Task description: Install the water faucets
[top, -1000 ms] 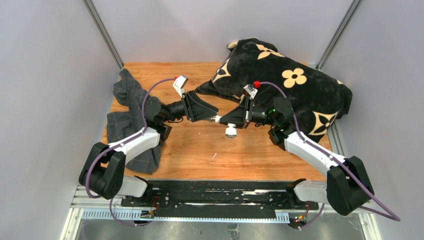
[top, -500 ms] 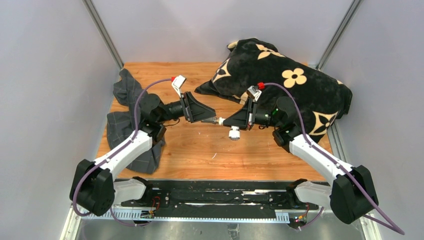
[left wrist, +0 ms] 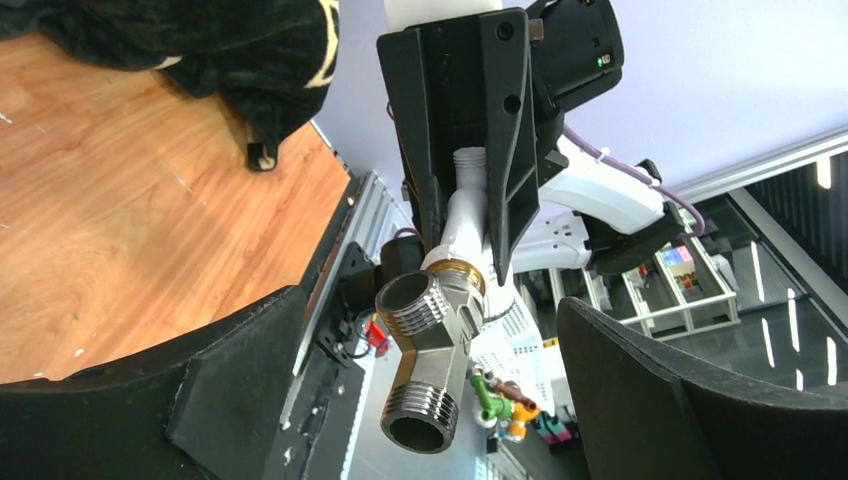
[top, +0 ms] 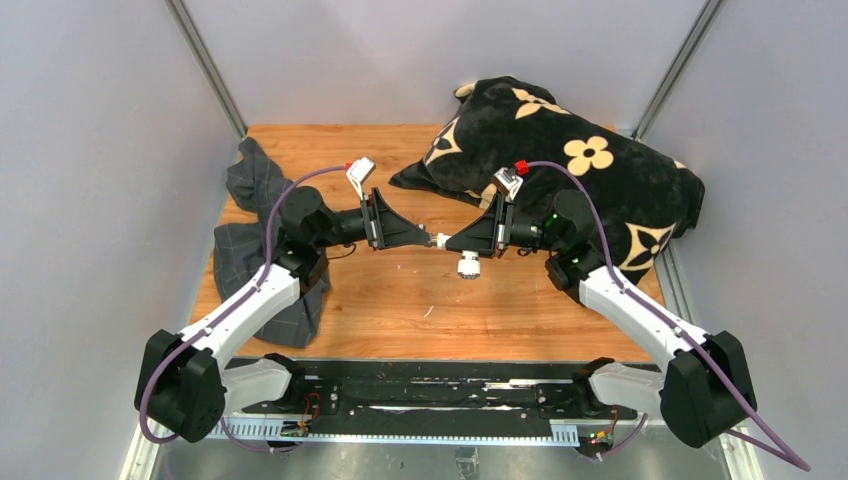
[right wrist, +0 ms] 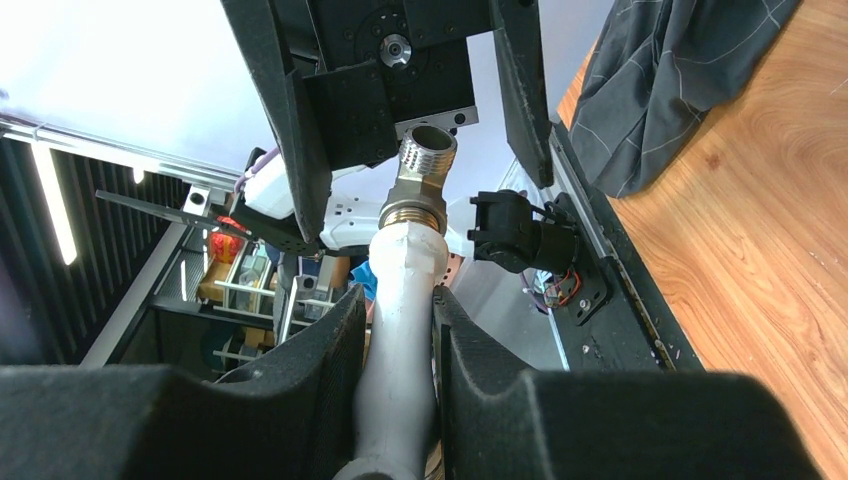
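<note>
My right gripper is shut on the white tap body and holds it above the wooden table. In the right wrist view the white tap body is pinched between my fingers, and the grey metal T-shaped piece sits on its brass-ringed end. My left gripper faces it, tip to tip. In the left wrist view the metal T-piece hangs between my wide-apart fingers, touching neither. The left gripper is open.
A grey checked cloth lies along the table's left edge under the left arm. A black flowered cushion fills the back right corner behind the right arm. Bare wood lies below the grippers.
My left wrist has rolled, so its gripper looks narrower from above, and its arm has swung left. My right gripper shifted slightly right with the tap body.
</note>
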